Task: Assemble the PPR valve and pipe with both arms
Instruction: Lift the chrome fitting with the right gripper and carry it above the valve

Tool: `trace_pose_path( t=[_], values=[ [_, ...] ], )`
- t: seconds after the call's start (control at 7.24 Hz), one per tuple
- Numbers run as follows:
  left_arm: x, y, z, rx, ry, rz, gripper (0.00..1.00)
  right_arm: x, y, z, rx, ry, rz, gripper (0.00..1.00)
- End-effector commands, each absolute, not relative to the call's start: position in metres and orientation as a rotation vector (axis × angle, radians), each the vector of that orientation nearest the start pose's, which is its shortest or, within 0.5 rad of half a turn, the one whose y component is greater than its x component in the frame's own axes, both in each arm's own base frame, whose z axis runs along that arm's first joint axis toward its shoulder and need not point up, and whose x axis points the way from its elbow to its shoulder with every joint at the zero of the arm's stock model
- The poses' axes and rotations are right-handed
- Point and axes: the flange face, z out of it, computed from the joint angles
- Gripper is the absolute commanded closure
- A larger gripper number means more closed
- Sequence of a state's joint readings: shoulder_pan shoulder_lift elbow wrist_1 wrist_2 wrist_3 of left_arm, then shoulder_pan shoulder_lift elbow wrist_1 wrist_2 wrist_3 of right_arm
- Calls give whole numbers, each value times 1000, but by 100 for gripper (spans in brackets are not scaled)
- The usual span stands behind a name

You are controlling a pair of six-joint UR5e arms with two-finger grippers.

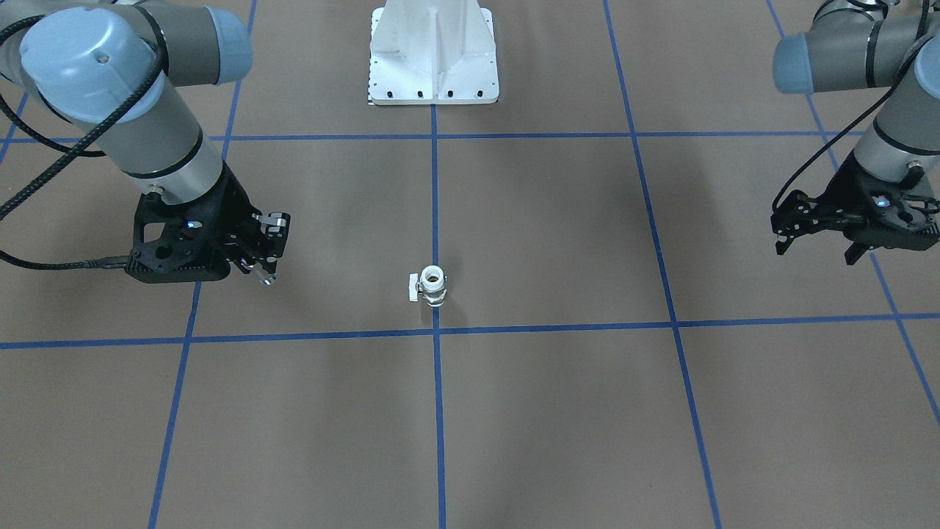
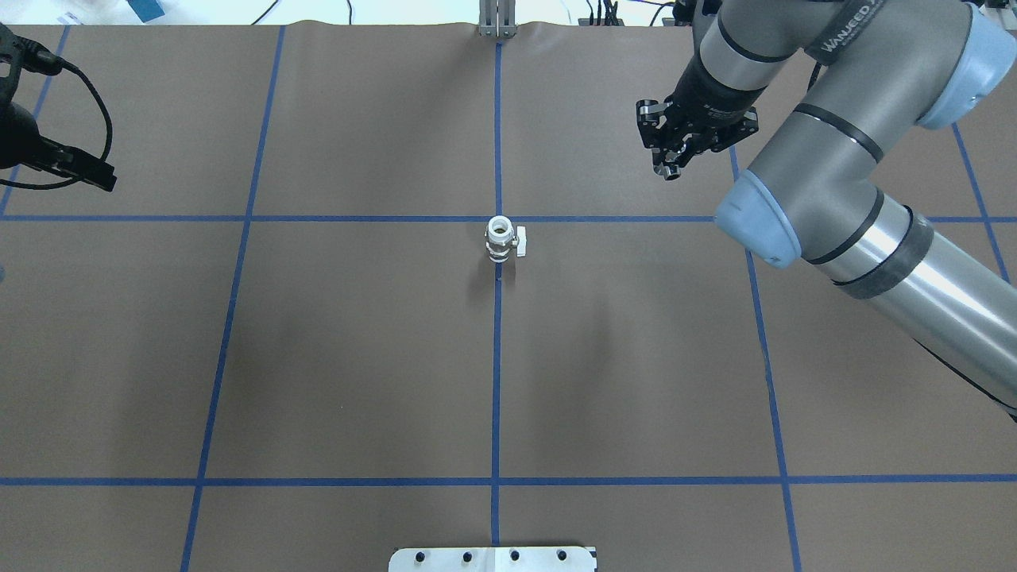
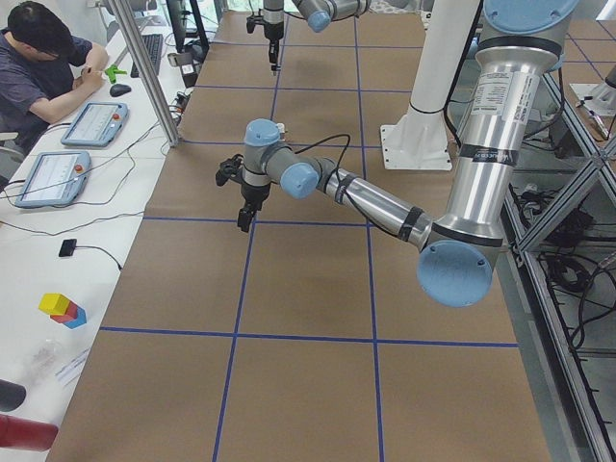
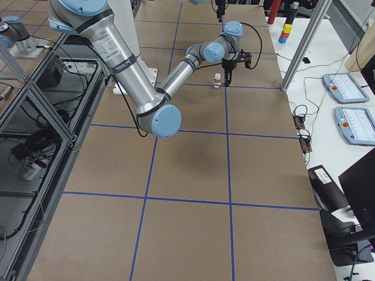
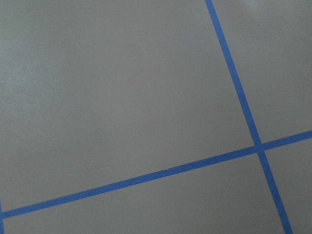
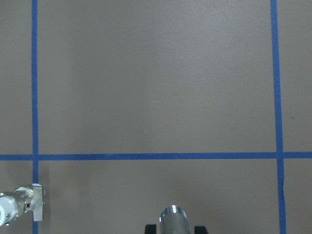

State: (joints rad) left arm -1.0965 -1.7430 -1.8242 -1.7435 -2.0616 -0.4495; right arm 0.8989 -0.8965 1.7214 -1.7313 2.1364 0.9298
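Observation:
The PPR valve (image 1: 430, 286) stands upright on the brown table at the centre blue line, white ring end up and white handle to one side; it also shows from above (image 2: 501, 239) and at the lower left of the right wrist view (image 6: 19, 207). My right gripper (image 1: 264, 257) hangs high above the table, well to the side of the valve, shut on the pipe (image 1: 265, 277), a small silver tube (image 2: 671, 171) whose tip pokes out in the right wrist view (image 6: 174, 218). My left gripper (image 1: 816, 250) hovers far off at the opposite table side, open and holding nothing.
The white bolted pedestal (image 1: 433, 66) stands at the robot-side table edge. Blue tape lines (image 5: 146, 178) divide the brown table cover into squares. A person (image 3: 43, 58) sits at a side desk with tablets (image 3: 53, 178).

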Motion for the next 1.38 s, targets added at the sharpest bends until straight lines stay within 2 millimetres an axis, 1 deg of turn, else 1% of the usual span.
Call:
trace_pose_path(
  t=[0.0,0.14,0.28,0.41,0.55,0.69,0.83,1.1,1.24],
  values=[
    [182,-540,444,298,679,162,0,-375,-575,185,54,-849,47,100],
    [183,-542,447,291,676,162,0,-381,-579,179,49,-850,53,100],
    [185,-543,455,278,668,168,0,-387,-576,175,46,-852,52,100],
    [186,-544,457,276,667,170,0,-393,-574,171,45,-854,43,100],
    [185,-544,459,274,666,169,0,-403,-578,161,50,-849,44,100],
    [187,-544,463,266,663,169,0,-418,-581,150,45,-842,57,100],
    [187,-545,464,263,662,168,0,-421,-580,148,46,-841,54,100],
    [189,-548,467,258,659,167,0,-436,-570,139,41,-851,27,100],
    [189,-548,467,258,659,167,0,-445,-568,126,39,-855,17,100]
  ],
)
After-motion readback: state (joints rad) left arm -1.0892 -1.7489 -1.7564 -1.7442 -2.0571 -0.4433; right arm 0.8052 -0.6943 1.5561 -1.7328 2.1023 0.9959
